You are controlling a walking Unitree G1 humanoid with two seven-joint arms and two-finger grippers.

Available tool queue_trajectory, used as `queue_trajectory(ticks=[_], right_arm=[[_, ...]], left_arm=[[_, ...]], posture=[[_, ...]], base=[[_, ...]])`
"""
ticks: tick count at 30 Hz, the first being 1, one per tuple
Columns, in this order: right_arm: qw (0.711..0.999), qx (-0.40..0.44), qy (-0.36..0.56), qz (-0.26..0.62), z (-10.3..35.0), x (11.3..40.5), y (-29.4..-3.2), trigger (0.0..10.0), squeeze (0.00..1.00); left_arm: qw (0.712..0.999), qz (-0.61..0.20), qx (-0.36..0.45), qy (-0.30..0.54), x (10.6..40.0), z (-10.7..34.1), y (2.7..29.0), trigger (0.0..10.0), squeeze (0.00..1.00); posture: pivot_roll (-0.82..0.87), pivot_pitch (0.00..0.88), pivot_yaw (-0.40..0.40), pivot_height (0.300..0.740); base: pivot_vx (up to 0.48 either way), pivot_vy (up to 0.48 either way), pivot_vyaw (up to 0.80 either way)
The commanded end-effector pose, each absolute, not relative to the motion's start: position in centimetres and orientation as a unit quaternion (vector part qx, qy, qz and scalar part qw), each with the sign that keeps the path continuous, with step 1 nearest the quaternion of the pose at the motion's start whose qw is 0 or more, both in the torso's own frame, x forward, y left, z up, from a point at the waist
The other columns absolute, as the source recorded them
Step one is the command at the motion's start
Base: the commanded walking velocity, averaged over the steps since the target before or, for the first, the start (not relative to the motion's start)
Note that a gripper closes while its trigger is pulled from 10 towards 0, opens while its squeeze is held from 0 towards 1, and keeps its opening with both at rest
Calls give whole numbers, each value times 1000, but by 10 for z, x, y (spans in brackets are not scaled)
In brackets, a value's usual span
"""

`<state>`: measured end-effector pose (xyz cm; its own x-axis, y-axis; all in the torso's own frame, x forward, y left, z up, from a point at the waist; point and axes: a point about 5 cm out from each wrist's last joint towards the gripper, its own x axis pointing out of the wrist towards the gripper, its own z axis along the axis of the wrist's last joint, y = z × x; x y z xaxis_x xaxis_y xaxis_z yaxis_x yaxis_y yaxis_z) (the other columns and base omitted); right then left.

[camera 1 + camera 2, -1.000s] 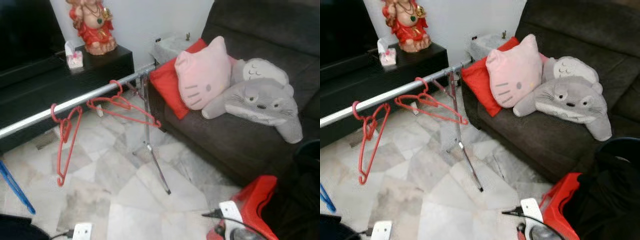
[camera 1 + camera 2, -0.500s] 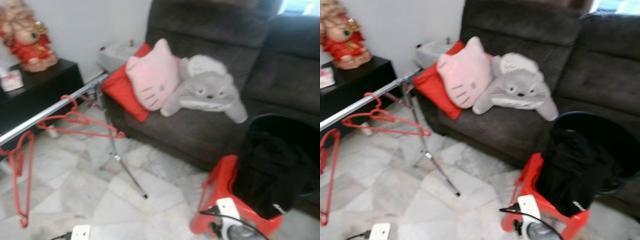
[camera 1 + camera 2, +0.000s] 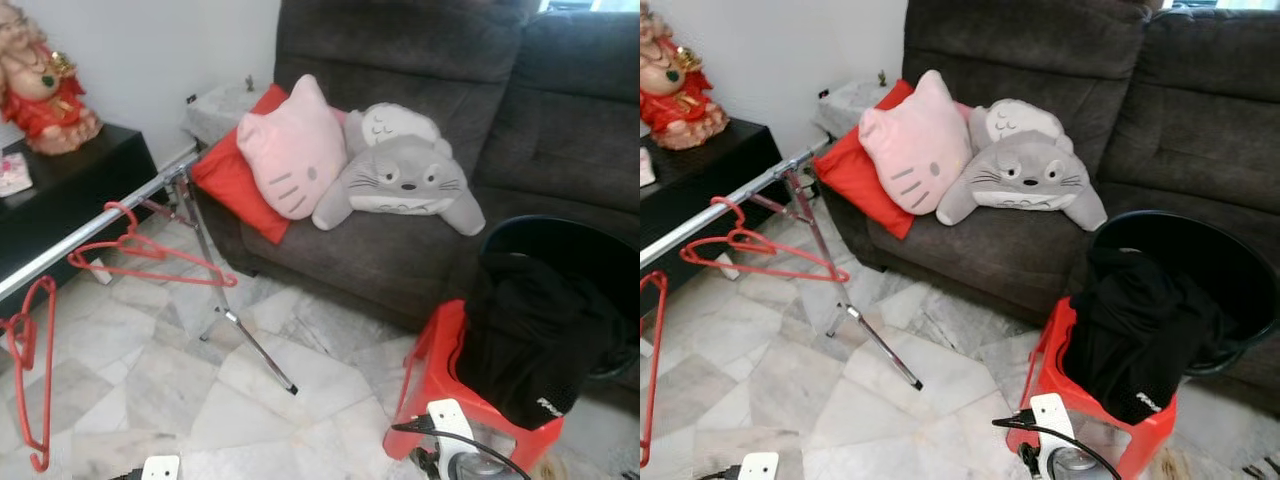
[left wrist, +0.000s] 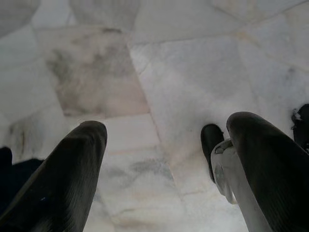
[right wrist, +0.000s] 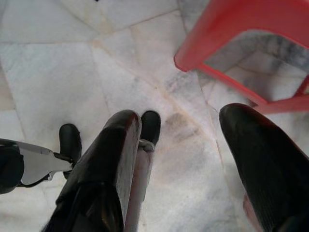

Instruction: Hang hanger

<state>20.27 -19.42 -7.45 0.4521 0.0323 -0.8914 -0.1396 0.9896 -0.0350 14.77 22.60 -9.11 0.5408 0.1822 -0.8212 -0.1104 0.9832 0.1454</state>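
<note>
While I stand facing the sofa, findings are as follows.

Rail: a chrome rack rail (image 3: 120, 203) runs at my left on a folding stand.
Hangers: two red hangers are hooked on the rail, one (image 3: 150, 250) tilted near the stand, one (image 3: 32, 370) hanging straight down at the frame edge.
Left fingers (image 4: 164, 169): spread wide, holding nothing, over marble floor.
Right fingers (image 5: 178, 159): spread wide, empty, beside the red stool (image 5: 251, 43).
Stool load: a black garment (image 3: 1140, 330) is heaped on it.
Handling judgement: thin plastic, light, stiff but springy, smooth and liable to pivot.
Grasp point: I would pinch the shoulder bar close below the hook.
</note>
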Motion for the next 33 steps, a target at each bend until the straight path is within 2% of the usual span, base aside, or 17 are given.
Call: queue_trajectory(ticks=[1,13,18,33], right_arm=[[849,-53,523,51,-74,203,-194,10000,0],[848,-50,524,54,-74,203,-193,10000,0],[848,-51,525,54,-74,203,-194,10000,0],[848,-51,525,56,-74,203,-194,10000,0]], left_arm=[[875,77,45,476,145,-92,225,10000,0],[875,65,58,476,145,-92,225,10000,0],[873,63,64,478,143,-93,226,10000,0],[874,60,70,477,142,-93,224,10000,0]], posture=[[-77,0,44,740],[-78,0,44,740],[-78,0,45,740],[-78,0,44,740]], base=[[0,0,-656],[0,0,-671],[0,-370,-688],[0,0,-687]])
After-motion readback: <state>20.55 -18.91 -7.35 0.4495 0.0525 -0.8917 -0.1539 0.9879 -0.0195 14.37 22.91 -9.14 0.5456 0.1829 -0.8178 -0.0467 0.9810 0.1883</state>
